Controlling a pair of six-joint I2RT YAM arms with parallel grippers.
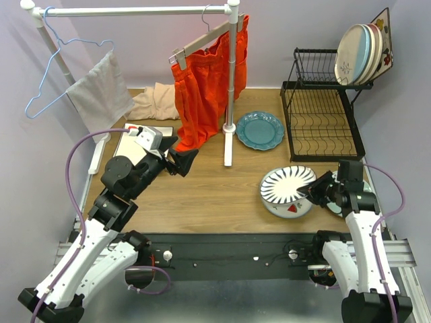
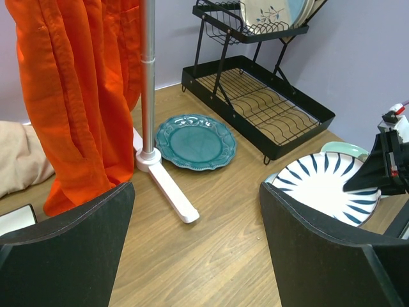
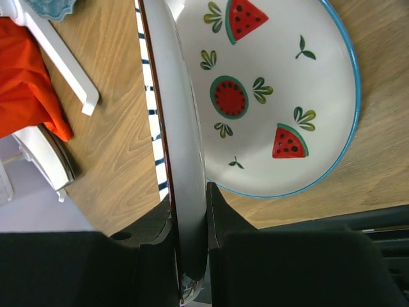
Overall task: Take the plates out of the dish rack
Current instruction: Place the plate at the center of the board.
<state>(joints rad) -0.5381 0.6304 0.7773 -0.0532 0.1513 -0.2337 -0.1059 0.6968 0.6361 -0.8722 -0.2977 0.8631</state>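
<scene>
At the near right of the table, the blue-striped white plate (image 1: 286, 183) is clamped by its rim in the right pincer (image 3: 190, 198), one finger on each face. It hangs tilted over a watermelon plate (image 3: 281, 96) that lies flat on the wood; whether the two touch I cannot tell. A pale mint plate (image 2: 342, 148) lies just to the right of them. Farther back a teal plate (image 1: 259, 130) lies flat, beside the black dish rack (image 1: 322, 124) in the far right corner, whose upper shelf holds a row of upright plates (image 1: 358, 54).

The left pincer (image 2: 198, 249) is released, its jaws wide apart, above the table (image 1: 215, 195) at the left and holding nothing. The table is brown wood grain, against a lilac wall (image 1: 148, 40). A white clothes rail (image 1: 232, 81) carries an orange garment (image 1: 202, 87) and a blue hanger (image 1: 50, 74) with a grey cloth (image 1: 101, 94); a beige cloth (image 1: 153, 102) lies behind.

The striped plate covers most of the watermelon plate from above, the right arm hides most of the mint plate, and the racked plates overlap too closely to count.
</scene>
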